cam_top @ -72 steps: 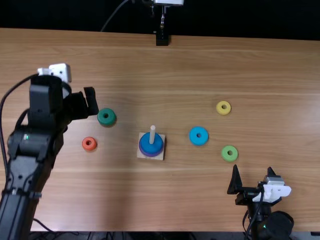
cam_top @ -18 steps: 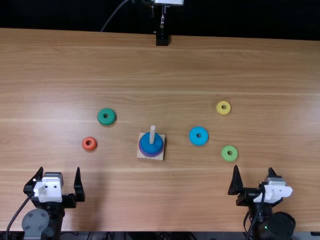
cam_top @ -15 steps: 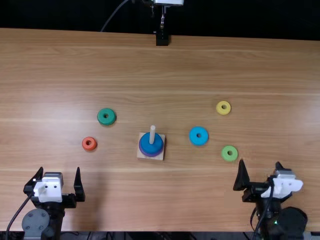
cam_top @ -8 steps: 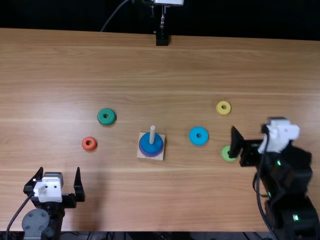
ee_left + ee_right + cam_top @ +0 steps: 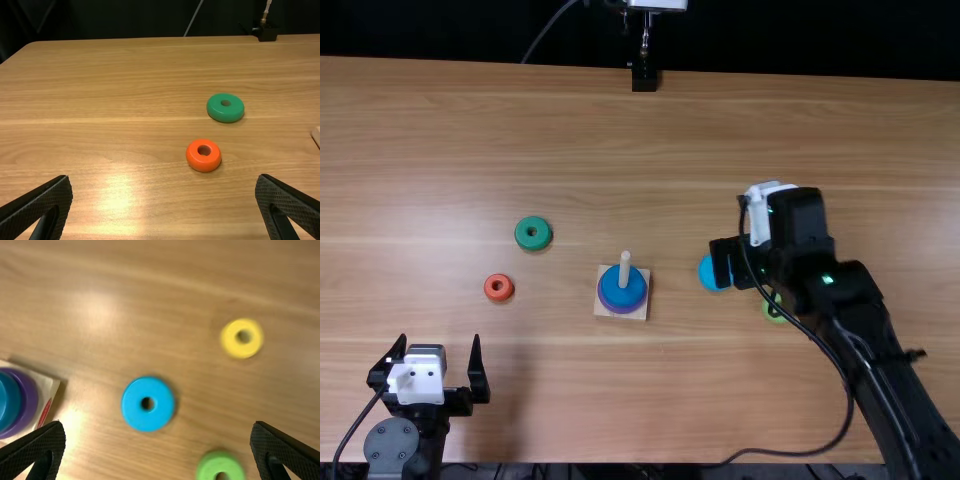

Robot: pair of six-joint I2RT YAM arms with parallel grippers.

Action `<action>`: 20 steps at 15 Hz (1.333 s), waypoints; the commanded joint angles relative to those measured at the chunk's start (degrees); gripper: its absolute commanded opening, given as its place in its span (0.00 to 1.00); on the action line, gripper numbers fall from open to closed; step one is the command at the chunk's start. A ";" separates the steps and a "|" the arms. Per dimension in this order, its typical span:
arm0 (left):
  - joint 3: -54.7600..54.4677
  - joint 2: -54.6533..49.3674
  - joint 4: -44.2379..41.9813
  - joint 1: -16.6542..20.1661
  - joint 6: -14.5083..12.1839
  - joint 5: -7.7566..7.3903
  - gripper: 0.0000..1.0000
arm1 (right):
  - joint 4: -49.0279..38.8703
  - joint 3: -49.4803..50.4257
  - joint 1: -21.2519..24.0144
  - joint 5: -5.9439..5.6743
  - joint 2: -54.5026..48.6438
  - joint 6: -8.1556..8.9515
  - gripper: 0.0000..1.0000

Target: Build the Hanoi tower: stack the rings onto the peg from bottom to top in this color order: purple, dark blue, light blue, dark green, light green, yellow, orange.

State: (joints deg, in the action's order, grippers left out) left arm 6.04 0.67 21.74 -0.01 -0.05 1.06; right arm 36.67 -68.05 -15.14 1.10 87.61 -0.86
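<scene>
Your left fingers [image 5: 477, 374] are spread by the near side of the desk [image 5: 660, 400]. Right of the peg [image 5: 625, 271], the light blue ring [image 5: 132, 407] lies below your nearer right fingers [image 5: 282, 445], also spread, roughly centred on their gap.

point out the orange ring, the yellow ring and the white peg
orange ring [image 5: 203, 162], left wrist view, front of its rim
yellow ring [image 5: 231, 338], right wrist view, side of its rim
white peg [image 5: 624, 272], top view, middle of its shaft
</scene>
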 commanded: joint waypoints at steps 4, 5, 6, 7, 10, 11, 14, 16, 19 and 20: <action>-6.04 -0.67 4.74 0.27 -0.68 -0.53 1.00 | 5.37 -8.24 -1.65 0.06 13.20 6.98 1.00; -6.04 -0.67 4.74 0.27 -0.68 -0.53 1.00 | 5.90 -8.50 -1.56 0.06 15.48 7.09 1.00; -6.04 -0.67 4.74 0.27 -0.68 -0.53 1.00 | 5.90 -8.50 -1.48 0.06 16.54 7.09 1.00; -6.04 -0.67 4.74 0.27 -0.68 -0.53 1.00 | 5.90 -8.50 -1.39 0.06 17.68 7.09 1.00; -6.04 -0.67 4.74 0.27 -0.68 -0.53 1.00 | 5.58 -8.94 -1.39 0.06 21.20 7.09 1.00; -6.04 -0.67 4.74 0.27 -0.68 -0.53 1.00 | 5.48 -8.94 -1.39 -0.05 21.37 7.09 1.00; -6.04 -0.67 4.74 0.27 -0.68 -0.53 1.00 | 5.37 -9.73 -1.39 -0.05 25.33 7.09 1.00; -6.04 -0.67 4.74 0.27 -0.68 -0.53 1.00 | 5.48 -10.00 -1.30 -0.05 25.68 7.19 1.00; -6.04 -0.67 4.74 0.27 -0.68 -0.53 1.00 | 5.69 -10.17 -1.39 -0.05 26.91 7.09 1.00; -6.04 -0.67 4.74 0.27 -0.68 -0.53 1.00 | 5.69 -10.17 -1.39 -0.05 26.91 7.19 0.91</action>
State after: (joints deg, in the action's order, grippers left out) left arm 6.04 0.67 21.76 -0.01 -0.03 1.08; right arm 42.37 -76.49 -16.47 1.08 113.43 5.91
